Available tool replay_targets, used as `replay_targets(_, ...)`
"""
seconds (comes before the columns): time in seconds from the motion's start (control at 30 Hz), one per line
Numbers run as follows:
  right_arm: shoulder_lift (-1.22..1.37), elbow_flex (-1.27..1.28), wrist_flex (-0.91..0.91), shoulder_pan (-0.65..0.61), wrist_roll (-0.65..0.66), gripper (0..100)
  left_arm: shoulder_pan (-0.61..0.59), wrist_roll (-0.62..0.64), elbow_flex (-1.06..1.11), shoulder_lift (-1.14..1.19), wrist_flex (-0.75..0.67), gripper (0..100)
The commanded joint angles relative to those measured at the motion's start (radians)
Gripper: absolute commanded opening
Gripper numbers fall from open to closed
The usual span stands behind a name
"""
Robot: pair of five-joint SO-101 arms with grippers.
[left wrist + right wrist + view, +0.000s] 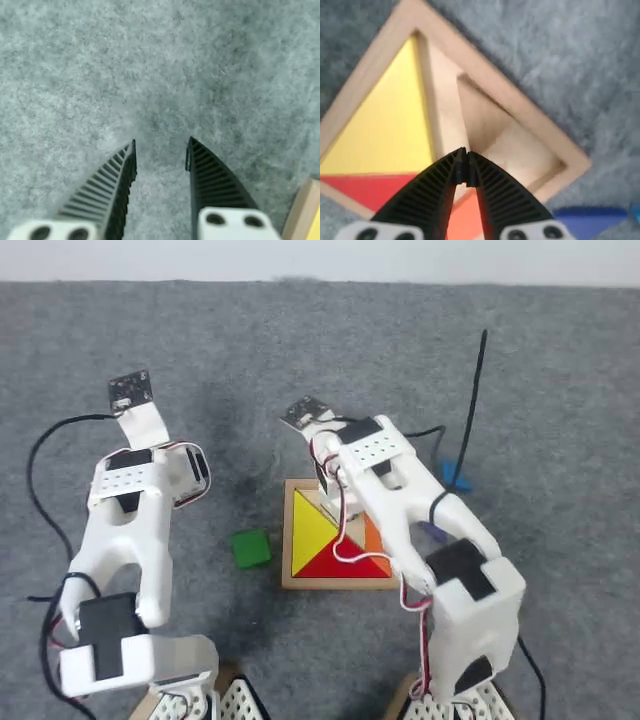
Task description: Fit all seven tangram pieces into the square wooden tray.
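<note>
Currently your right gripper hangs over wooden tray, fingers pinched tip to tip, nothing between them. Tray sits on grey carpet between your two arms. Inside: yellow triangle, red triangle touching it, orange piece under gripper; bare wood in remaining corner. Green piece lies on carpet just beside tray, on left arm's side. Blue piece lies outside tray, opposite side. Your left gripper hangs over bare carpet, fingers spread apart, holding nothing, tray corner near it.

No legible text or signs anywhere.
</note>
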Motion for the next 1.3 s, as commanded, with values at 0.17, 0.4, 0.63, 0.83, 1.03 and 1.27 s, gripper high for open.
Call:
replay_targets(0.17, 0.087, -0.284, 0.074, 0.071, 0.023, 0.9, 0.008, 0.005, -0.012, -0.006, -0.020, 15)
replay_targets(0.4, 0.077, -0.362, 0.117, 0.124, 0.023, 0.9, 0.008, 0.005, -0.012, -0.006, -0.020, 15)
replay_targets(0.63, 0.105, -0.362, 0.105, 0.091, 0.017, 0.9, 0.008, 0.005, -0.012, -0.006, -0.020, 15)
replay_targets(0.83, 0.186, -0.364, 0.071, 0.058, 0.017, 0.9, 0.008, 0.005, -0.012, -0.006, -0.020, 15)
replay_targets(1.03, 0.213, -0.361, 0.081, -0.021, 0.017, 0.9, 0.008, 0.005, -0.012, -0.006, -0.020, 15)
replay_targets(1.27, 0.193, -0.339, 0.105, -0.065, 0.032, 0.8, 0.008, 0.005, -0.012, -0.006, -0.020, 15)
